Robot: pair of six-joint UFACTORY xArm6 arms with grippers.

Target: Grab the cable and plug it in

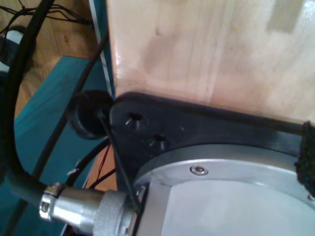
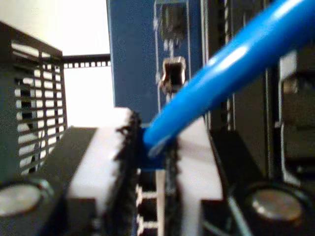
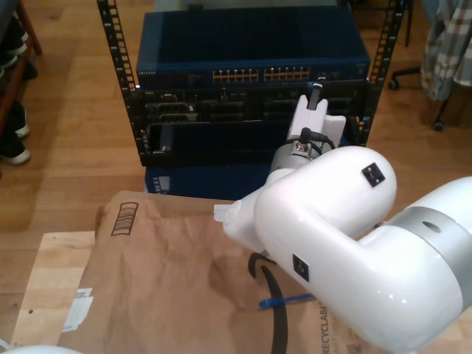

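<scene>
My second gripper (image 2: 153,147) is shut on the bright-blue cable (image 2: 236,64), which runs out from between its white pads (image 2: 101,162). Close in front of the jaws is a blue panel with a small metal-rimmed port (image 2: 173,73). In the exterior view the second arm reaches over the table to the rack, and its gripper (image 3: 316,92) is up against the switch's row of ports (image 3: 258,74). A short stretch of the cable (image 3: 284,301) lies on the brown paper below the arm. The plug is hidden, so whether it sits in a port cannot be told.
Brown paper (image 3: 169,273) covers the wooden table (image 3: 51,265). The equipment rack (image 3: 251,110) stands on the floor beyond it. Shoes (image 3: 11,147) are at the exterior view's left. The first wrist view looks at a black base plate (image 1: 162,128) and a thick black cable with a metal connector (image 1: 74,209).
</scene>
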